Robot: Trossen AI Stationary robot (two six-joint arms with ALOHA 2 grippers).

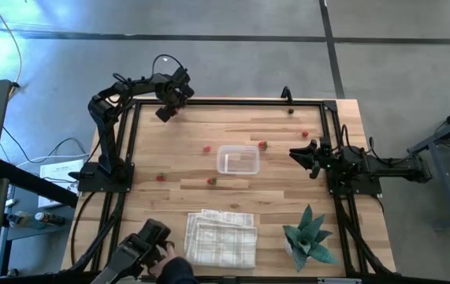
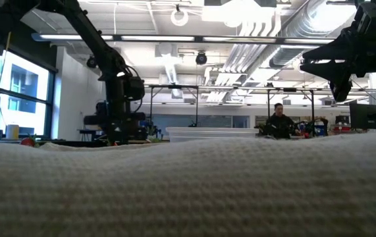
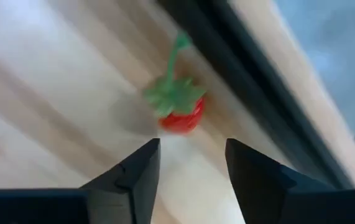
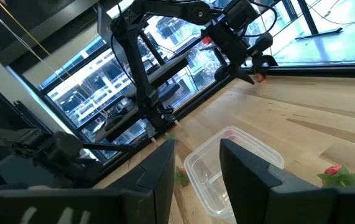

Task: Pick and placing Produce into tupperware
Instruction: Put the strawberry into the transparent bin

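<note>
My left gripper (image 1: 165, 111) points down at the table's far left corner, open. A red strawberry with green leaves (image 3: 178, 107) lies on the wood just past its fingertips (image 3: 193, 149), beside the black frame rail, and nothing touches it. The clear tupperware (image 1: 238, 159) stands mid-table; I see nothing in it. More small red produce lies loose around it (image 1: 206, 147), (image 1: 262, 145), (image 1: 212, 181), (image 1: 160, 177). My right gripper (image 1: 303, 154) waits level at the table's right side, open (image 4: 196, 162), with nothing between its fingers.
A folded white checked cloth (image 1: 221, 237) lies at the near edge and fills the low view's foreground. A green potted plant (image 1: 310, 237) stands near right. A black frame rail (image 1: 232, 102) runs along the far edge. A person's hand (image 1: 171, 268) is at the near edge.
</note>
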